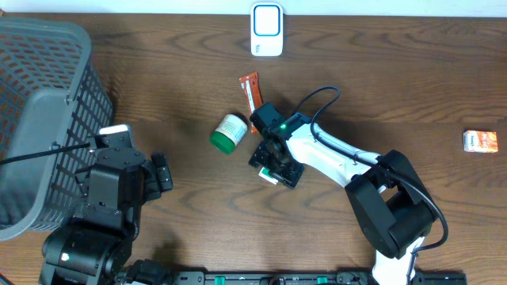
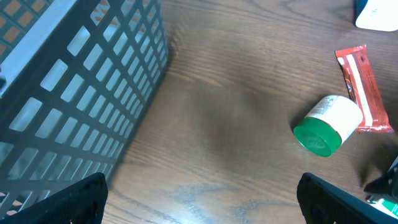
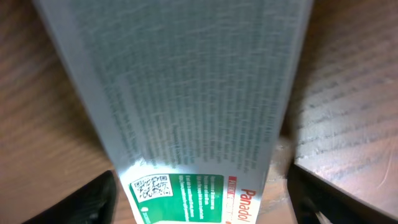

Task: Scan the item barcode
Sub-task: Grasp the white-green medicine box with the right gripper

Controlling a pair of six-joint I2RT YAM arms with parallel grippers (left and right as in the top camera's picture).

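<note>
The right gripper (image 3: 202,200) has its jaws spread to either side of the Panadol box (image 3: 186,93) lying flat on the table, a sliver of wood showing beside one finger, so I'd say it isn't clamped yet. The left gripper (image 2: 205,202) hangs wide open and empty near the basket (image 1: 47,119). Nothing has reached the white scanner (image 1: 267,29) at the far edge, so lifting, carrying and scanning all remain.

Table (image 1: 158,63): dark wood, visible grain, faint sheen
Basket (image 1: 47,87): grey plastic lattice — matt
Box (image 3: 186,93): smooth printed card, slight gloss
Bottle (image 2: 339,112): white plastic, shiny green cap (image 2: 317,138)
Sachet (image 2: 362,87): glossy orange film
</note>
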